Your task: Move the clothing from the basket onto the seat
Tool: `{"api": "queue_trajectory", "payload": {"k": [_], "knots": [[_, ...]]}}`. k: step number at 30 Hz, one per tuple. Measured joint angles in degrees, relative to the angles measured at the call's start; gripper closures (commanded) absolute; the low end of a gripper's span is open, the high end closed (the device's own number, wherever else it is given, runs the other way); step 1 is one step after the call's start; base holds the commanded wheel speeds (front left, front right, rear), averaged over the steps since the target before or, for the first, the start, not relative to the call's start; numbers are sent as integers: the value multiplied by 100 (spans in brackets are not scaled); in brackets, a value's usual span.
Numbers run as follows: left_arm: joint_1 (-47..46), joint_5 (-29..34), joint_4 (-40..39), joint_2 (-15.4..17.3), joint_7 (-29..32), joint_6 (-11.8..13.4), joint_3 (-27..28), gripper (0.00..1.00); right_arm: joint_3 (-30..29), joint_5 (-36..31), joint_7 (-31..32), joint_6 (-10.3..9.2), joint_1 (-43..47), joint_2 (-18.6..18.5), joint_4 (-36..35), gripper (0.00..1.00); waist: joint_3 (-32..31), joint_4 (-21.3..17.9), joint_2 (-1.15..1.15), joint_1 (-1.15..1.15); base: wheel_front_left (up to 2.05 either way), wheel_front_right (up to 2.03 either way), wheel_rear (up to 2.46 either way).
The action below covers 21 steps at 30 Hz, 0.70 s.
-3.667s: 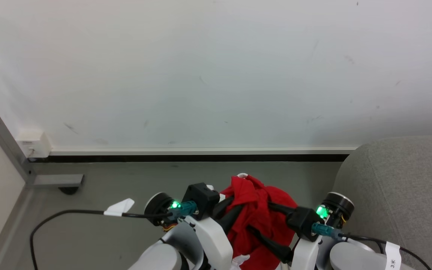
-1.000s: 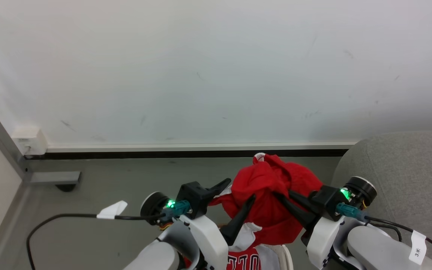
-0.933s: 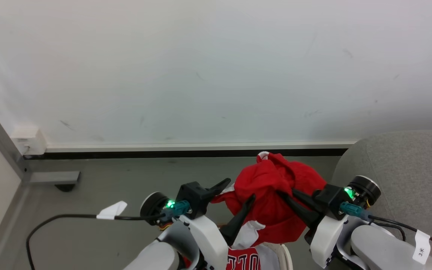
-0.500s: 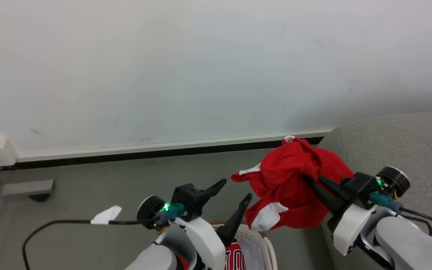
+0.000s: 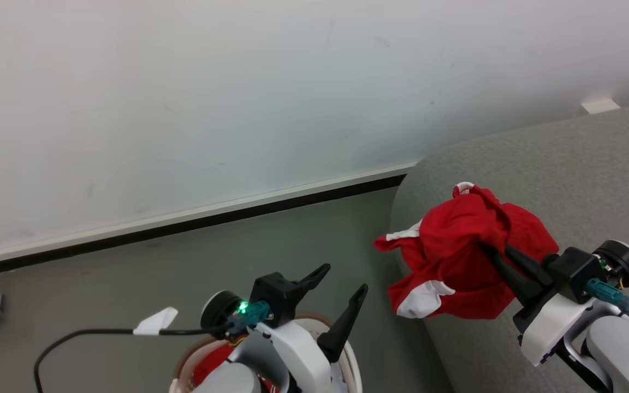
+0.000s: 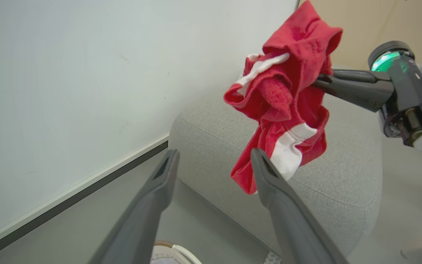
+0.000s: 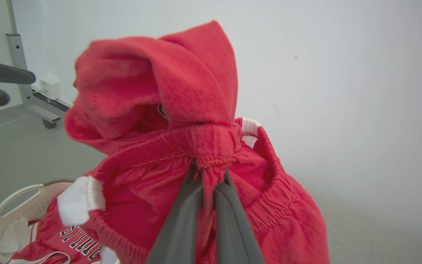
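- One red garment of the clothing hangs bunched from the right jaws, which are clamped together on its elastic waistband. It is carried high, I judge, so that the loose cloth clears the seat's rounded edge.
- It hangs at the left edge of the seat, partly over the grey cushion and partly over the floor, and does not yet lie on it (the carry looks nearly over, with the release left to do).
- The left jaws stand wide apart with nothing in them, poised over the basket on the floor, near and left of the seat. They are probably placed there for the next piece.
- The right wrist view shows what the left arm mostly covers in the head view: a red jersey with black-and-white letters lying in the basket, so the task is part done.
- The left wrist view gives the side look: the garment's hem and white stripe dangle below the grip, seemingly free of the cushion. I cannot be sure of that.
- The head view sets out the layout from above: basket near left, seat right, wall far.
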Motion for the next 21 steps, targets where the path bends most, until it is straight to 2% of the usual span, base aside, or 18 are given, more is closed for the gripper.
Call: {"api": "queue_trajectory", "payload": {"k": [13,21], "knots": [[4,-7,1,-29,-15,-7,-124,0,-754,-63,1,0,353,-107,-189,100,278,-881,0,0,0,0,0],[-376,132,-144,98,143,-79,-190,0,-1972,-187,0,-1,470,31,-238,100,855,-997,0,0,0,0,0]]}}
